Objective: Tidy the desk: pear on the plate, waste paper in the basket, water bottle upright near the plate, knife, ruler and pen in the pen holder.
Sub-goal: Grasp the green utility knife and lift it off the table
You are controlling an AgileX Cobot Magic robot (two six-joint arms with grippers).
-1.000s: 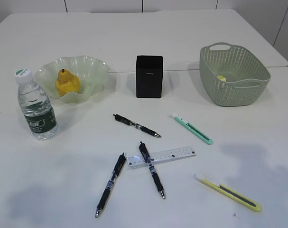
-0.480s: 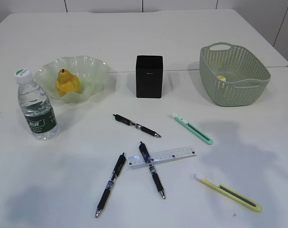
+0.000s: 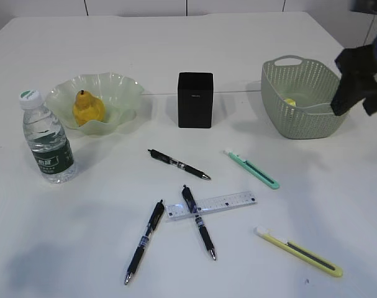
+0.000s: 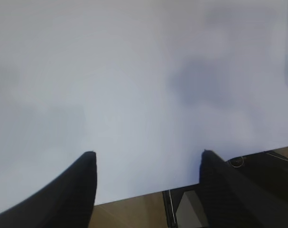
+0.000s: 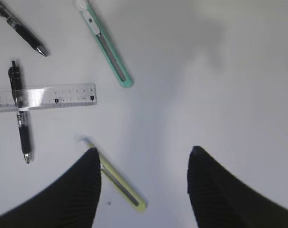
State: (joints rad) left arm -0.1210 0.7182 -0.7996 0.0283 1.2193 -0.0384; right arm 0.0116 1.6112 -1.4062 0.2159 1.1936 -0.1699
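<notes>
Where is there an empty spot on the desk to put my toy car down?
Bare desk lies behind the plate, pen holder and basket, also front left below the water bottle. The middle is crowded: three pens, ruler and two knives.

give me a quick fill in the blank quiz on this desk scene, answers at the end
1. The yellow pear sits in the pale green ruffled glass ____.
2. The clear plastic ruler lies across one of the ____ black pens on the white tabletop.
3. The clear water bottle with a white cap stands ____ beside the glass dish.
4. The matte black square pen holder stands between that dish and the sage-green woven ____.

Missing words: dish; three; upright; basket
</notes>
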